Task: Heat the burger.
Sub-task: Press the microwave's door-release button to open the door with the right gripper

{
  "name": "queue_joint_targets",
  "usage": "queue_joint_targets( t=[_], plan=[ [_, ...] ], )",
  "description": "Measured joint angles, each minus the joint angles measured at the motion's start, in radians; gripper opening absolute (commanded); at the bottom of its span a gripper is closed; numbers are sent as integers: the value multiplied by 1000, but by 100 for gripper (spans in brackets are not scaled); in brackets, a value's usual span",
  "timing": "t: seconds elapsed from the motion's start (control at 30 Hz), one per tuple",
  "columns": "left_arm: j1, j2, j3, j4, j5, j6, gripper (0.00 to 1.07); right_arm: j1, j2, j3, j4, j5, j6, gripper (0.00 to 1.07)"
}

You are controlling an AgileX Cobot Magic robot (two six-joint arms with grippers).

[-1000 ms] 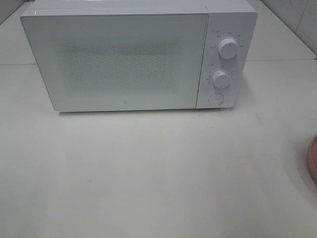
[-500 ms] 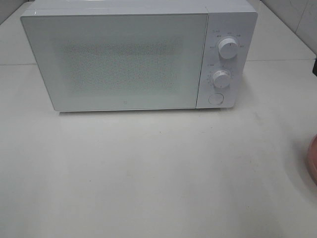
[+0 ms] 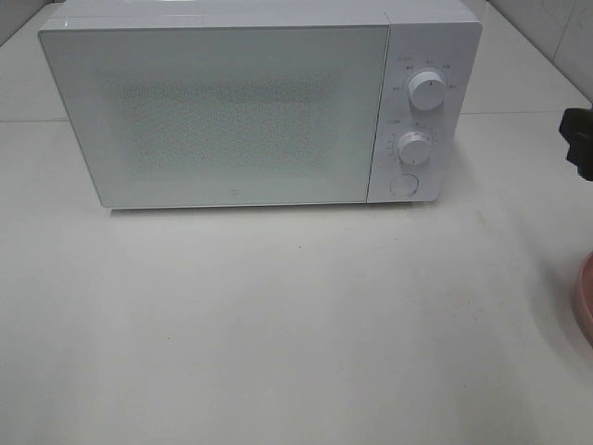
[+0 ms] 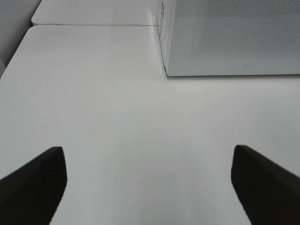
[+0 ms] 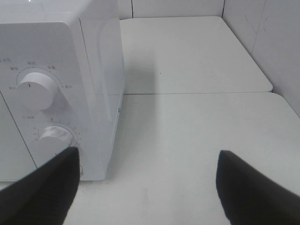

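Hardly begun from where I stand: the microwave door is shut, no burger in sight, and the left pincer and right pincer gape empty above the desk.

Microwave casing glossy white plastic; door smooth, speckled mesh; table matt white

White table, matte, lightly marked, made of two slabs. The seam runs side to side, and the white microwave stands across it. A pale tiled wall borders the table's right side and rear. A grey surface adjoins the left edge. Lighting is even and diffuse, shadows soft.
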Motion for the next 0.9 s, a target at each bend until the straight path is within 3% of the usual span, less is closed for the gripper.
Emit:
queue_joint_targets(
  t=[0.27, 0.43, 0.63, 0.7, 0.9],
  plan=[
    [0, 0, 0, 0, 0, 0, 87, 157, 114, 0, 123, -131, -146, 76],
    [0, 0, 0, 0, 0, 0, 87, 307, 204, 0, 330, -271, -286, 76],
    [0, 0, 0, 0, 0, 0, 87, 403, 254, -1, 473, -375, -380, 76],
    [0, 0, 0, 0, 0, 0, 87, 498, 311, -1, 612, -481, -443, 76],
    [0, 0, 0, 0, 0, 0, 87, 593, 375, -2, 730, -590, -453, 76]
  ],
)
